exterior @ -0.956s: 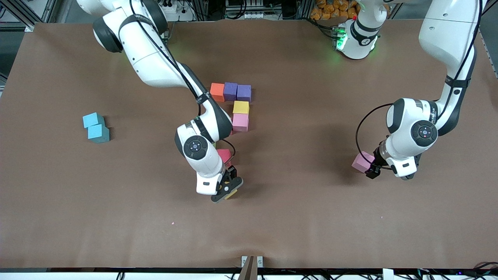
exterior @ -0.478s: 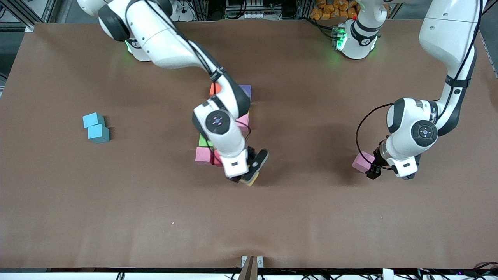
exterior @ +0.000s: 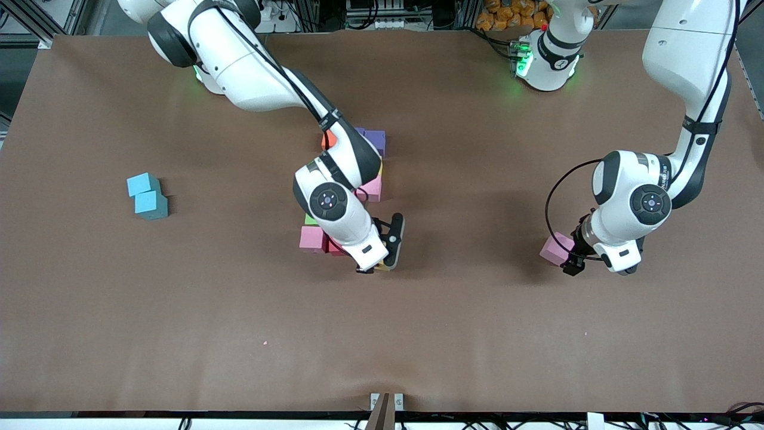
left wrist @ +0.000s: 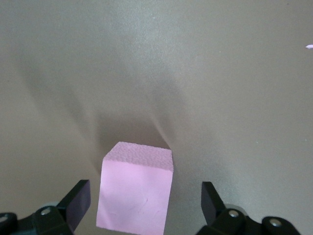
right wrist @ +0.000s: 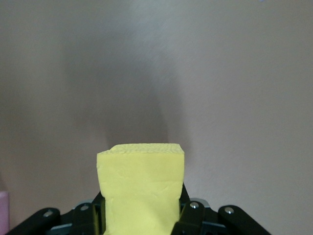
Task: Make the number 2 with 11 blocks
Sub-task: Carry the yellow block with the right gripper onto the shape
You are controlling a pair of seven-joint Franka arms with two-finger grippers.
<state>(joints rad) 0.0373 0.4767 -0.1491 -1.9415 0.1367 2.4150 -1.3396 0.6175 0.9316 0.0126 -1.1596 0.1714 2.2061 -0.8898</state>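
Right gripper [exterior: 382,258]: pinching yellow block [right wrist: 141,188], beside the number 2 [exterior: 352,197].
Left gripper [left wrist: 142,208]: fingers spread around pink block [left wrist: 136,193].

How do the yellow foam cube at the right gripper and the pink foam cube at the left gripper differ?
The yellow foam cube is clamped in the shut right gripper; the pink foam cube sits untouched between the open left gripper's fingers. Yellow is beside the forming digit; pink lies alone toward the left arm's end. Both look like same-sized matte cubes.
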